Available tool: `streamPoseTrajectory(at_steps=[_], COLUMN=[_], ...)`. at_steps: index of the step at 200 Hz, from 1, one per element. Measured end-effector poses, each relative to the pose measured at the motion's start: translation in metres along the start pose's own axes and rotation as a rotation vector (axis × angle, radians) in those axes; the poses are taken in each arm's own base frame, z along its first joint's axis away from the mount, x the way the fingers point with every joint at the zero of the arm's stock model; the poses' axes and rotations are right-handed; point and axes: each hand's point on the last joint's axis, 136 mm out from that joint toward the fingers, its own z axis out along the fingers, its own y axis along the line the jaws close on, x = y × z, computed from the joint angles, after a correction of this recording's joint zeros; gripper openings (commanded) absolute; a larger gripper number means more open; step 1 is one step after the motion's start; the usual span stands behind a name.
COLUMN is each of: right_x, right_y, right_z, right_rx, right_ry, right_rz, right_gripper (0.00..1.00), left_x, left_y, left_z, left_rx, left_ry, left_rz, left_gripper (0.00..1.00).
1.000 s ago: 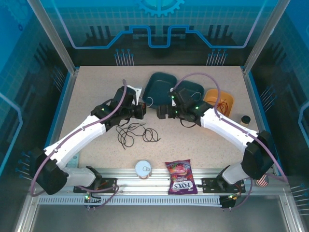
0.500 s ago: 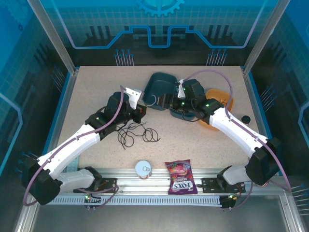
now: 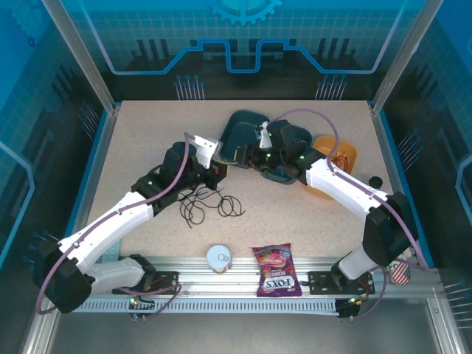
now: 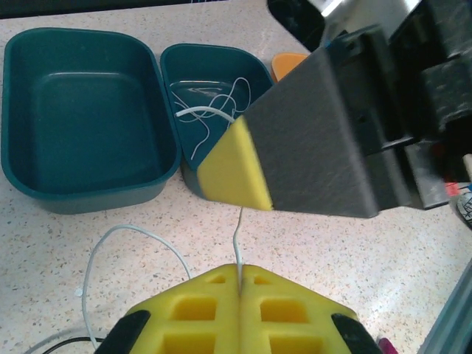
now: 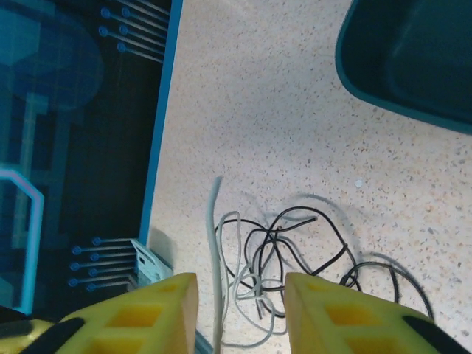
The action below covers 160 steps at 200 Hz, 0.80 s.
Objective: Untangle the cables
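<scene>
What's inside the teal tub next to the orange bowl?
Loops of white cable lie in the teal tub. A finger of the right gripper covers the tub's near right part, so whether the strand pinched in the left gripper joins them is hidden.

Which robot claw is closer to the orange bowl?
Right. The right gripper is a little way to the left of the orange bowl. The left gripper is even farther left, beyond the right one.
</scene>
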Motion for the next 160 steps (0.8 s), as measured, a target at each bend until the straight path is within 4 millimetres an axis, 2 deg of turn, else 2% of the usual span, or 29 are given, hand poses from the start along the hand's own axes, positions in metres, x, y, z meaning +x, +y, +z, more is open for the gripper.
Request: streamPoseTrajectory(at_steps=[14, 36, 42, 67, 87, 131, 160], right_x=[-0.002, -0.01, -0.012, -0.019, -0.029, -0.046, -0.052], right_y=[0.004, 0.013, 0.015, 0.02, 0.034, 0.066, 0.076], right_z=[-0.001, -0.006, -0.009, -0.025, -0.044, -0.086, -0.101], right_rx=[-0.007, -0.018, -0.018, 0.006, 0.017, 0.031, 0.069], right_ry=[-0.003, -0.021, -0.026, -0.052, -0.089, -0.16, -0.186], right_rz=[-0.006, -0.021, -0.029, -0.058, -0.102, -0.196, -0.234], right_gripper=[0.0, 0.0, 0.0, 0.0, 0.0, 0.0, 0.0], left_x=[-0.001, -0.001, 0.0, 0.008, 0.021, 0.049, 0.062], left_y=[-0.001, -0.001, 0.0, 0.005, 0.016, 0.068, 0.065], left_z=[-0.002, -0.005, -0.006, -0.009, -0.009, -0.007, 0.003], left_rx=[0.002, 0.002, -0.001, -0.021, -0.053, -0.154, -0.094], left_ry=[-0.008, -0.017, -0.018, -0.018, -0.004, 0.005, 0.021], left_rz=[0.002, -0.003, -0.001, -0.015, -0.051, -0.222, -0.246], left_gripper=[0.14, 0.52, 0.58, 0.65, 0.7, 0.77, 0.77])
